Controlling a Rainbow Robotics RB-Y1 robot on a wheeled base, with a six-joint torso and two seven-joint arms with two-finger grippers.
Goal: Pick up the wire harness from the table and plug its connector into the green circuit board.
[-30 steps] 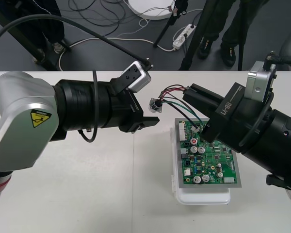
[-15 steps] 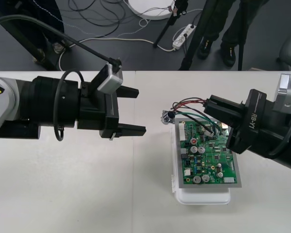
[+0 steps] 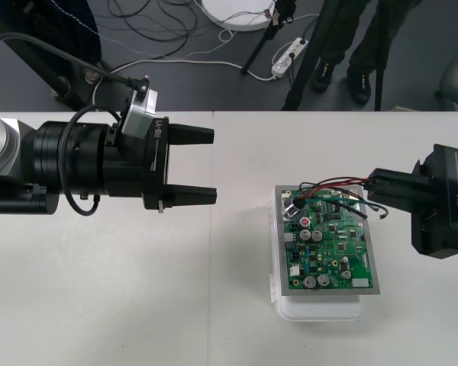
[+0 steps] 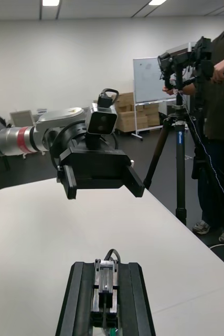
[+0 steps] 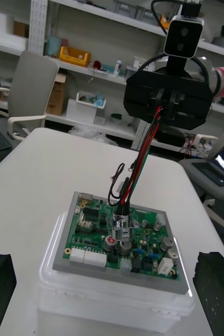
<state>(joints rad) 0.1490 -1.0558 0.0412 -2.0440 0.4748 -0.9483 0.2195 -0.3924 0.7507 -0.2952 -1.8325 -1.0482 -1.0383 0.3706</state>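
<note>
While right end effector [image 3: 372, 188] clamps harness [image 3: 324, 185], left end effector [image 3: 214, 166] gapes.

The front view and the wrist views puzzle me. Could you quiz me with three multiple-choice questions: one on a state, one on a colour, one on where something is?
1. The left gripper is: A. open and empty; B. shut on something; C. shut and empty.
2. The base under the green circuit board is: A. blue; B. white; C. yellow.
3. The harness's metal socket is: A. between the left gripper's fingers; B. under the base; C. at the board, on wires held by the right gripper.

Answers: 1 A, its black fingers stand far apart with nothing between them. 2 B, white shows below and around the board. 3 C, the left wrist view shows the socket at the board's top face, with the wires rising to the right gripper.
</note>
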